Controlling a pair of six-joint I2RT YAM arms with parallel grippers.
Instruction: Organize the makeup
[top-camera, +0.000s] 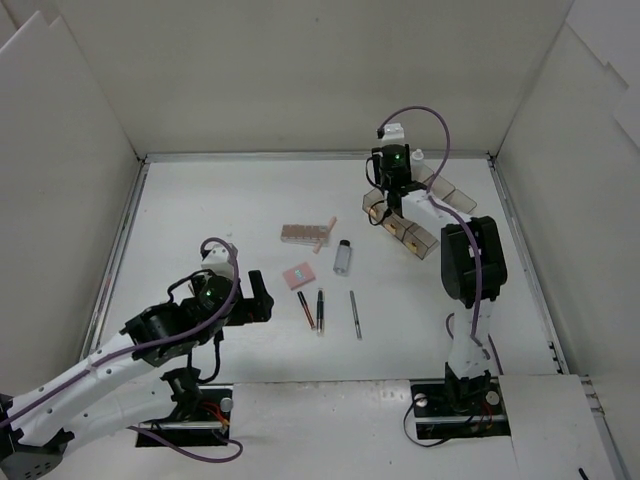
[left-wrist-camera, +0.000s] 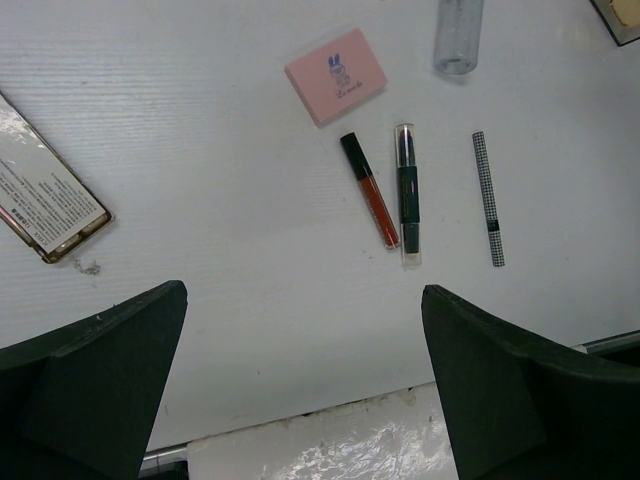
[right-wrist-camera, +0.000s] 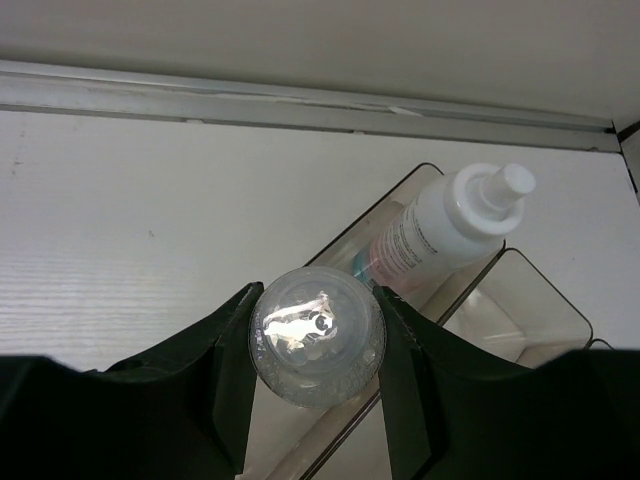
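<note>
We are pinching a small clear bottle in our right gripper over the tray, where a white spray bottle is standing. Our left gripper is hovering spread, with the pink compact and thin pencils lying just ahead of it.

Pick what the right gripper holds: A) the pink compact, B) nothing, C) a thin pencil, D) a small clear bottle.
D: the right wrist view shows the right gripper with a finger pressed on each side of a clear bottle.
</note>
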